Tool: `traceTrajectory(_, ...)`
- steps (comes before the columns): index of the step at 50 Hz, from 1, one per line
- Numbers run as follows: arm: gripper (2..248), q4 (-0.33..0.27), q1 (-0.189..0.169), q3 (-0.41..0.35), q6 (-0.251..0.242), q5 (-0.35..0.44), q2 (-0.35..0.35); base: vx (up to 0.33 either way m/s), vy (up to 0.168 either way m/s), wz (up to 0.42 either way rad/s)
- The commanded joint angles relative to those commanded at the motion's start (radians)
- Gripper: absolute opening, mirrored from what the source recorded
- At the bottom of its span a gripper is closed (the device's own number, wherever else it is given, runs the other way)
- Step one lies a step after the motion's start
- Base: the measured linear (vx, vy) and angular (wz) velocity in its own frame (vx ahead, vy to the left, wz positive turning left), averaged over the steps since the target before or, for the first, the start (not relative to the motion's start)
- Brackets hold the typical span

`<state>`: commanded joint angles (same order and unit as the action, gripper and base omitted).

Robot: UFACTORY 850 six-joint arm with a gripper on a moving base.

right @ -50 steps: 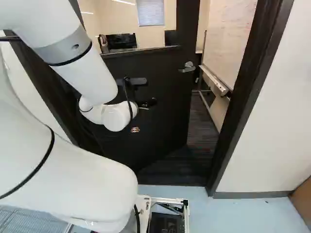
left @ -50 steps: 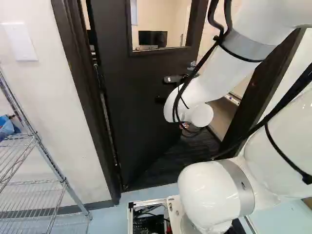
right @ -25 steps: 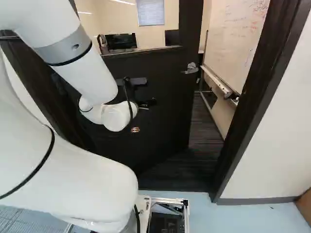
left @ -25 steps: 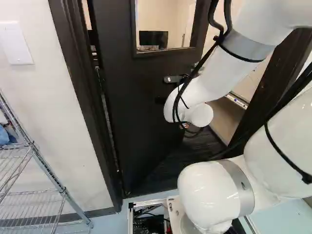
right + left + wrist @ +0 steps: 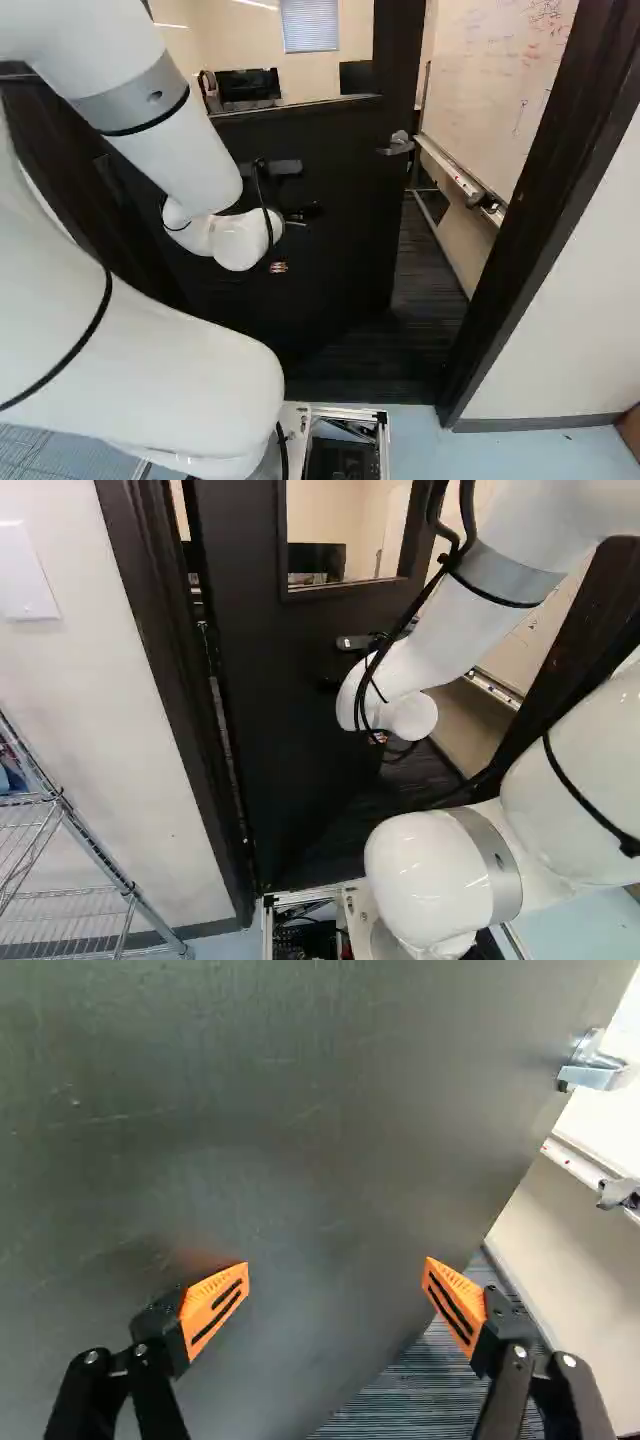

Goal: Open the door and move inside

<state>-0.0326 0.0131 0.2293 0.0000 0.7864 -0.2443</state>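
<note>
The dark door [image 5: 330,240] stands partly open into the room, swung away from me, with a gap on its handle side. Its metal lever handle [image 5: 396,144] shows near the free edge. At the door's face is my gripper [image 5: 300,212], mostly hidden behind the wrist. In the wrist view the gripper [image 5: 335,1285] has its fingers wide apart with nothing between them; the door panel [image 5: 300,1140] fills the space ahead, and the handle [image 5: 592,1062] lies well off beyond one finger. Whether the fingertips touch the door I cannot tell.
The door frame [image 5: 545,210] rises close on the right, with a whiteboard [image 5: 500,80] inside the room beyond it. On the left stand the other frame post [image 5: 180,700] and a wire shelf [image 5: 70,820]. Dark carpet [image 5: 425,290] shows through the doorway.
The base has moved closer to the doorway and turned slightly; the frame and shelf have shifted in the base views. The arm holds the same pose. The door has swung a little further inward.
</note>
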Motion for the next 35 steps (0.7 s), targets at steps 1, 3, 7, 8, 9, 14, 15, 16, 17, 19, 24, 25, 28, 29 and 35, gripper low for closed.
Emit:
traceTrajectory(1,247,0.000,0.000,0.000,0.000,0.000,0.000,0.000,0.000,0.000)
traceTrajectory(3,247,0.000,0.000,0.000,0.000,0.000,0.000,0.000,0.000,0.000)
traceTrajectory(7,247,0.000,0.000,0.000,0.000,0.000,0.000,0.000,0.000,0.000)
traceTrajectory(8,247,0.000,0.000,0.000,0.000,0.000,0.000,0.000,0.000,0.000)
traceTrajectory(9,247,0.000,0.000,0.000,0.000,0.000,0.000,0.000,0.000,0.000)
traceTrajectory(14,247,0.000,0.000,0.000,0.000,0.000,0.000,0.000,0.000,0.000)
traceTrajectory(15,247,0.000,0.000,0.000,0.000,0.000,0.000,0.000,0.000,0.000)
traceTrajectory(16,247,0.000,0.000,0.000,0.000,0.000,0.000,0.000,0.000,0.000)
traceTrajectory(17,247,0.000,0.000,0.000,0.000,0.000,0.000,0.000,0.000,0.000)
traceTrajectory(19,247,0.000,0.000,0.000,0.000,0.000,0.000,0.000,0.000,0.000)
traceTrajectory(24,247,0.003,0.000,0.001,0.000,0.000,0.002,0.000,0.000,0.000)
traceTrajectory(25,247,0.006,0.001,0.002,0.000,0.000,0.002,0.000,0.000,0.000)
traceTrajectory(28,247,0.021,0.003,0.006,0.000,0.000,0.007,0.000,0.000,0.000)
traceTrajectory(29,247,0.025,0.004,0.007,0.000,0.000,0.009,0.000,0.000,0.000)
traceTrajectory(35,247,0.064,0.011,0.019,0.000,0.000,0.022,0.000,0.000,0.000)
